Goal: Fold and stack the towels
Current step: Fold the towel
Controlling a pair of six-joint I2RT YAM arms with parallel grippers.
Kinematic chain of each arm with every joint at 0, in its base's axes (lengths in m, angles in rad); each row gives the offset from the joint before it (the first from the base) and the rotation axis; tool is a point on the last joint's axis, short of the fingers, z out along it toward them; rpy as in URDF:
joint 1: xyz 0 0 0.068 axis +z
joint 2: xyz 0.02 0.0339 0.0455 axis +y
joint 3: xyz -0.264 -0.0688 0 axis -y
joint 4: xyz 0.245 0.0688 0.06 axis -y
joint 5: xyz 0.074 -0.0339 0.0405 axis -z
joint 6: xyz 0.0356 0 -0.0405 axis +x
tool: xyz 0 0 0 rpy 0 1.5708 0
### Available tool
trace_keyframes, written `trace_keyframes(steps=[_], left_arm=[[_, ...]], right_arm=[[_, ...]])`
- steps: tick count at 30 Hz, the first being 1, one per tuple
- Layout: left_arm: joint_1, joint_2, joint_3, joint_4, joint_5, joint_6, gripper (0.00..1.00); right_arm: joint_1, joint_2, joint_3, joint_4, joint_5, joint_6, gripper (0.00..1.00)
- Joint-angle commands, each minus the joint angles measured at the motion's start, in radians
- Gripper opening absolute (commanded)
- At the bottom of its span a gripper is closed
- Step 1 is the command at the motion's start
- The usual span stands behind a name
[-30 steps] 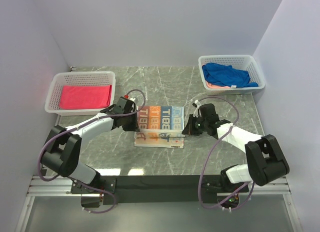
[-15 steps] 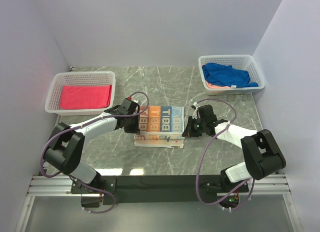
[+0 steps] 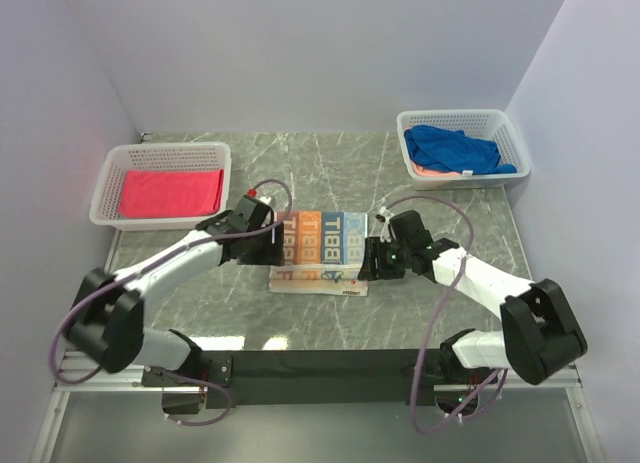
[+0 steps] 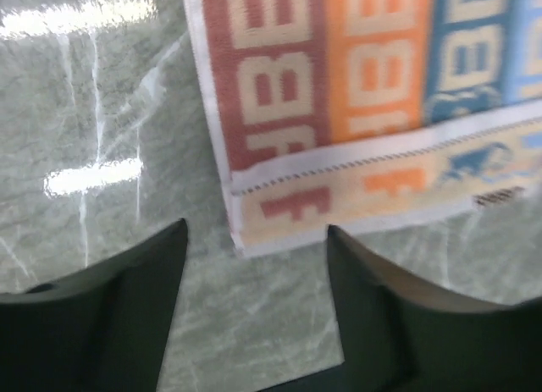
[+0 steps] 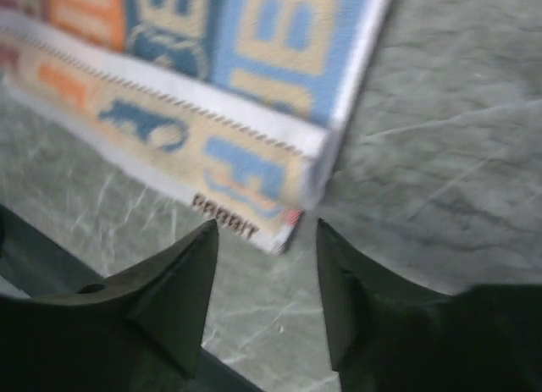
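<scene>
1. Your left gripper (image 4: 257, 229) sits low over the table (image 3: 420, 313) at the left edge of the printed towel (image 3: 318, 248). Its jaws stand apart with nothing between them. In the left wrist view the towel's near left corner lies just ahead of the fingertips.
2. Your right gripper (image 5: 266, 227) is at the towel's right edge, jaws likewise apart and holding nothing. The near right corner, with a small label, lies just ahead of its fingertips.
3. The printed towel lies folded in the middle of the table, between your two grippers. Its top layer of coloured block letters stops short of the near edge, so a pale strip of the lower layer shows.
4. The pink-red towel (image 3: 172, 192) lies flat and folded in the left basket (image 3: 108, 208), at the far left.
5. The blue towel (image 3: 455, 148) is bunched in the right basket (image 3: 512, 143), at the far right. It lies over a peach towel (image 3: 428, 169), of which only a little shows.
</scene>
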Motion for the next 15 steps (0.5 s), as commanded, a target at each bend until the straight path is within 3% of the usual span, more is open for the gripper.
trace_keyframes(steps=[1, 5, 8, 15], left_arm=[[-0.011, -0.145, -0.017, -0.019, 0.013, -0.013, 0.74], [-0.008, -0.232, -0.025, -0.026, 0.005, -0.033, 0.9], [-0.007, -0.292, -0.022, -0.035, -0.133, -0.046, 0.98], [0.105, -0.401, -0.028, -0.042, -0.268, 0.003, 0.99]], right_arm=[[0.08, -0.079, 0.111, -0.113, 0.06, -0.083, 0.61], [0.15, -0.046, 0.192, -0.125, 0.093, -0.201, 0.7], [0.181, 0.049, 0.271, -0.127, 0.056, -0.298, 0.71], [0.233, 0.276, 0.439, -0.113, -0.022, -0.446, 0.82]])
